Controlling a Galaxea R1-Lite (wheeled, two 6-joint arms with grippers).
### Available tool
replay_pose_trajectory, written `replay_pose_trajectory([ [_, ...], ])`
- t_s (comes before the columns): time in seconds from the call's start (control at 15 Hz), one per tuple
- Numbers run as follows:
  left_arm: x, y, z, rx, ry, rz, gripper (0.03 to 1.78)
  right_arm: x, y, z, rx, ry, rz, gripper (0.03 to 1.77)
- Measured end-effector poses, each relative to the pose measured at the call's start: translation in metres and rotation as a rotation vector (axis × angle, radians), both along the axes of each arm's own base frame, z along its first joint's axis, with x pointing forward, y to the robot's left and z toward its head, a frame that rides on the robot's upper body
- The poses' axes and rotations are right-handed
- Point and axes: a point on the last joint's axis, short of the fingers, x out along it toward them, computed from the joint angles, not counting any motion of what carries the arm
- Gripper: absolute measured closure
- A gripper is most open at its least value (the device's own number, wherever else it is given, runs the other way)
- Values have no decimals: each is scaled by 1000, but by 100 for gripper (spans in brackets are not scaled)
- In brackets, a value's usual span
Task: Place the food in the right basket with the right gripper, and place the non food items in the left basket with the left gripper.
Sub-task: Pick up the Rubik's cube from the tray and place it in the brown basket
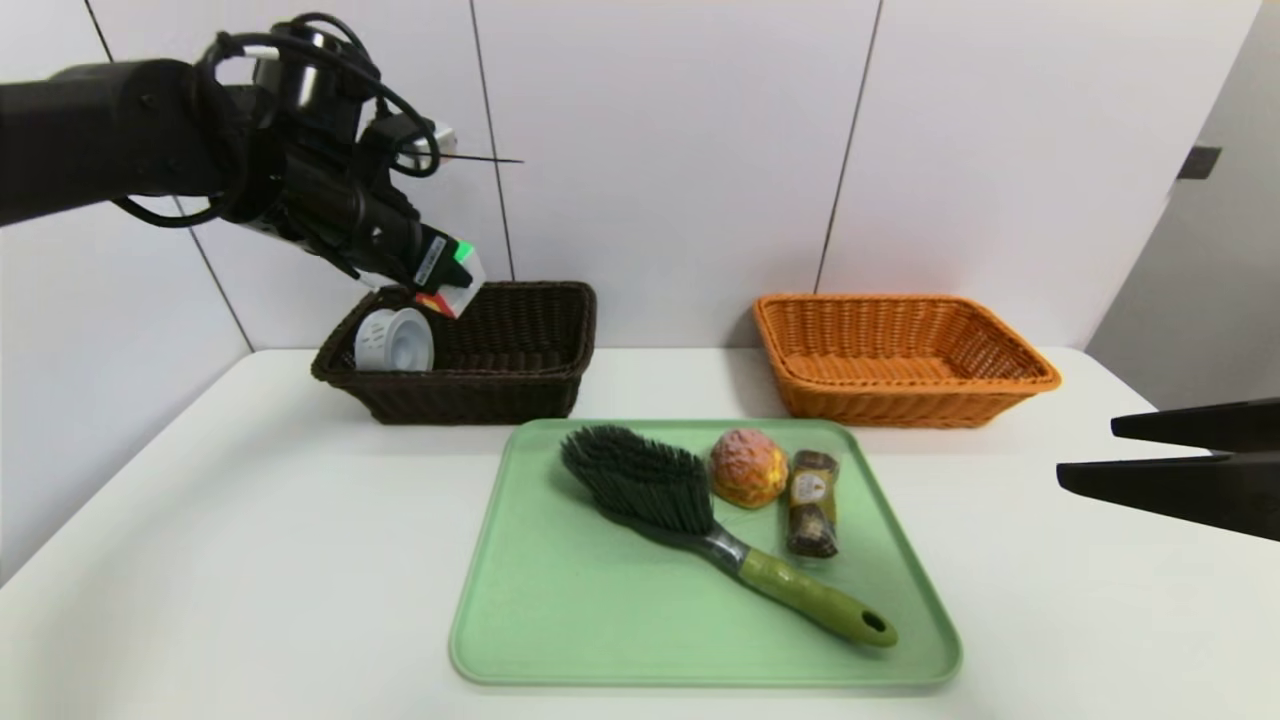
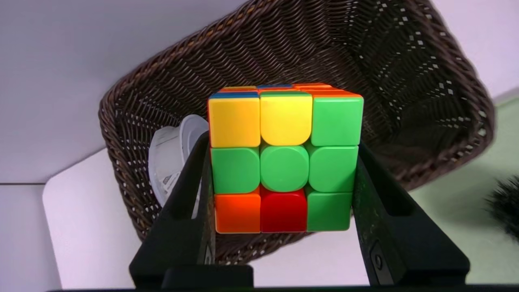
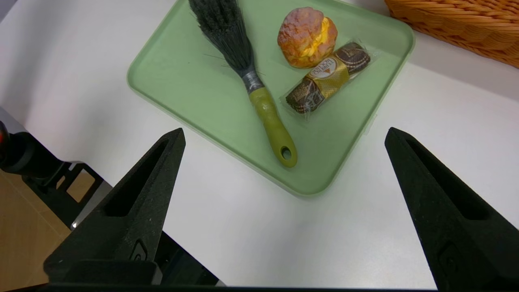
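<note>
Upper left of head view, left hand (image 2: 284, 178): clamped on puzzle cube (image 2: 284, 168), over dark brown basket (image 1: 470, 378); cube looks not yet let go.
Dark brown basket, left of centre: white spool (image 1: 395, 341) inside, at its left end; one non-food item done, cube likely next.
Green tray (image 1: 600, 640), lower centre: brush (image 1: 640, 480), bun (image 1: 748, 468), wrapped snack (image 1: 813, 503) all on it; three left to sort.
Orange basket (image 1: 915, 405), right of centre: no food in the part that shows; food side looks unstarted.
Right hand (image 3: 285, 134), right edge of head view: wide apart, nothing held, off to the side of tray, idle.
Progress: roughly a fifth sorted, nearer two fifths once cube drops, by my guess.
Hidden: far faces of cube; part of spool, behind a finger in left wrist view; some of dark basket floor, behind cube.
Cut off: right arm past right edge of head view; brush bristles, just a tuft at right edge of left wrist view; orange basket, only a corner in right wrist view.
Hard to read: small print on spool label; whether cube touches basket, cannot tell.
</note>
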Motion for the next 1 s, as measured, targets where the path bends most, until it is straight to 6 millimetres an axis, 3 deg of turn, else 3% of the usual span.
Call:
replay_pose_trajectory([
  [0.33,31,-3,-39,-52,78,65,88,-3,-1,-1,1,0,-1,10],
  [1.0,58,-12,-85,-72,159,80,88,-1,0,-5,-4,14,1,10],
])
